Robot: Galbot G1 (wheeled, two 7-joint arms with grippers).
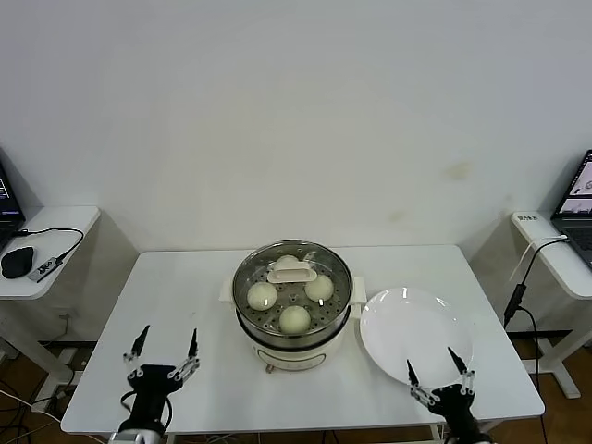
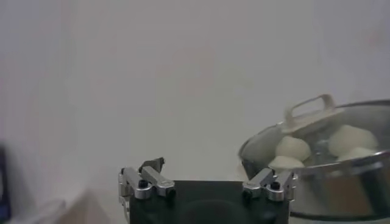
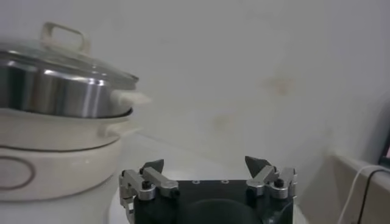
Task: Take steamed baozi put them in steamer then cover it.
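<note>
The steamer (image 1: 254,344) stands at the table's middle with its glass lid (image 1: 292,269) on top. Three baozi show through the lid: one on the left (image 1: 262,296), one on the right (image 1: 319,288), one at the front (image 1: 294,318); a fourth is partly hidden behind the lid's handle. My left gripper (image 1: 165,346) is open and empty at the table's front left. My right gripper (image 1: 435,365) is open and empty at the front right, over the near rim of the white plate (image 1: 398,314). The steamer also shows in the left wrist view (image 2: 329,195) and in the right wrist view (image 3: 55,91).
The white plate lies bare just right of the steamer. Side desks stand at both sides, with a mouse and cable on the left one (image 1: 18,262) and a laptop on the right one (image 1: 578,199).
</note>
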